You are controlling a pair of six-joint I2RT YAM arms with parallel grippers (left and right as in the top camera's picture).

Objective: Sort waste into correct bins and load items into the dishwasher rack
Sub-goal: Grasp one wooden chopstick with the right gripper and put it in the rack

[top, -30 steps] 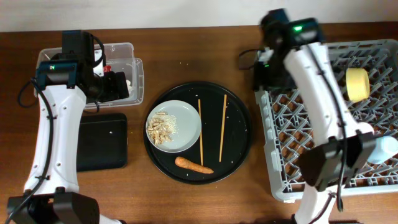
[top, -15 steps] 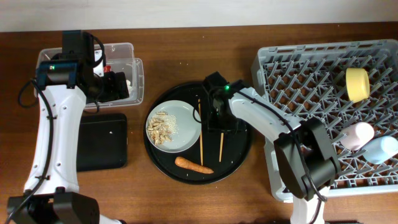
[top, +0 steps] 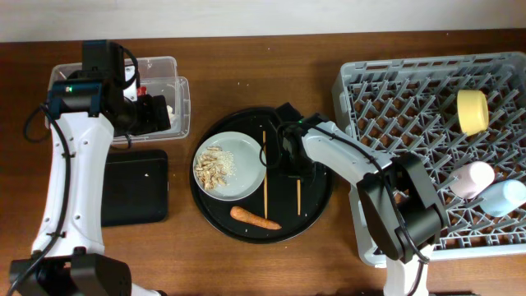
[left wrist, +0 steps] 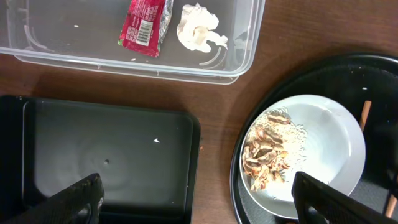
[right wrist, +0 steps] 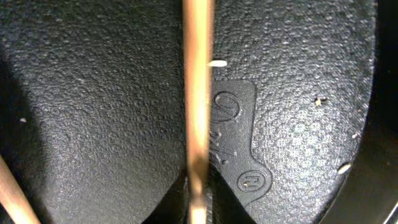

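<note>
My right gripper (top: 296, 161) is down on the round black tray, shut on the right wooden chopstick (right wrist: 198, 93), which runs between its fingers (right wrist: 199, 199). The other chopstick (top: 265, 173) lies beside it. The pale grey plate (top: 238, 156) holds beige food scraps (top: 215, 168). The orange carrot (top: 255, 218) lies at the tray's front. My left gripper (left wrist: 202, 205) is open and empty, high over the flat black tray (left wrist: 106, 155). The red wrapper (left wrist: 144, 25) and white tissue (left wrist: 199, 34) lie in the clear tub (left wrist: 249, 56). The yellow bowl (top: 472, 111), pink cup (top: 470, 179) and blue cup (top: 505, 197) sit in the rack (top: 411, 123).
The large round black tray (top: 316, 136) sits mid-table between the bins and the rack. The clear tub (top: 177, 70) is at the back left, with the flat black tray (top: 136, 189) in front of it. Bare wooden table (top: 246, 82) surrounds them.
My right arm has swung from the rack's back-left corner down to the round tray and closed on the right chopstick. The left arm has not moved.
</note>
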